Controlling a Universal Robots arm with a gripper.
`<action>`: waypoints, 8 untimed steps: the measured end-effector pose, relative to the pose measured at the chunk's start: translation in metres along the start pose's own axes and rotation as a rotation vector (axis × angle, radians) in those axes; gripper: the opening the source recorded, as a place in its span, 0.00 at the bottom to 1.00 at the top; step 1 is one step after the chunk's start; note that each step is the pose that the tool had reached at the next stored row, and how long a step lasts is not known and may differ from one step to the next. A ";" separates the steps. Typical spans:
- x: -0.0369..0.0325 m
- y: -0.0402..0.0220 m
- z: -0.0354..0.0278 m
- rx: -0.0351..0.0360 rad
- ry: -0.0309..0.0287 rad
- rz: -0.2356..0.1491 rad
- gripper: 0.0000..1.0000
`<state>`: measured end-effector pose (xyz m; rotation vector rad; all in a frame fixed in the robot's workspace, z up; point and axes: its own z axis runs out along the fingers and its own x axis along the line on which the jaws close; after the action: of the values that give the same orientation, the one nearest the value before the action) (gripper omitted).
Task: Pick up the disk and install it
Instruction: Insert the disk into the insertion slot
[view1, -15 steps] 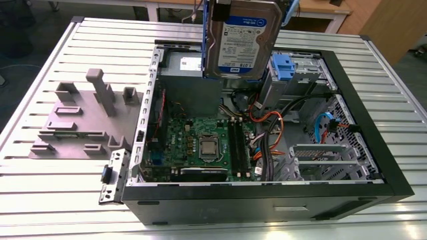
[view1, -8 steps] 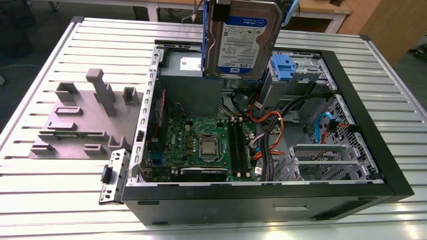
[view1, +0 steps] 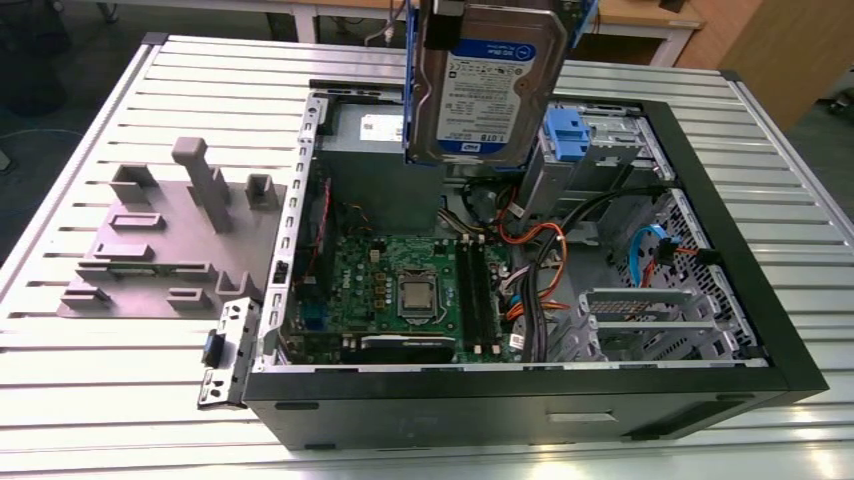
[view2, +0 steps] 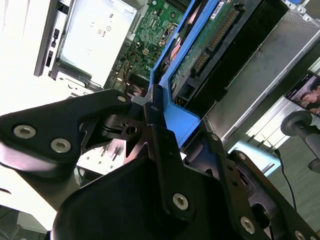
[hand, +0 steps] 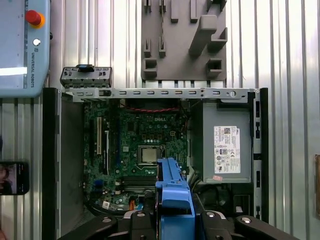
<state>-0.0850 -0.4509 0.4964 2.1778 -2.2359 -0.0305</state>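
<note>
While the tool (view2: 159, 114) clamps it, the disk (view1: 487, 85) hangs beneath.

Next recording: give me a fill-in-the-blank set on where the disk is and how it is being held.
1. The disk is held ___ the open computer case, not yet seated in it.
2. In the second wrist view, the pincer is clamped on the disk's ___ carrier frame.
3. The grey fixture plate lies on the table on the exterior view's ___ of the case.

Missing words: above; blue; left.
</note>
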 end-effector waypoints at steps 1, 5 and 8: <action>0.0011 0.0000 0.0000 0.0000 0.0000 0.000 0.36; 0.0056 -0.0002 0.0002 -0.0001 0.0002 0.000 0.36; 0.0072 -0.0001 0.0004 0.0000 0.0000 0.000 0.36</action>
<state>-0.0850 -0.4582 0.4960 2.1776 -2.2360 -0.0306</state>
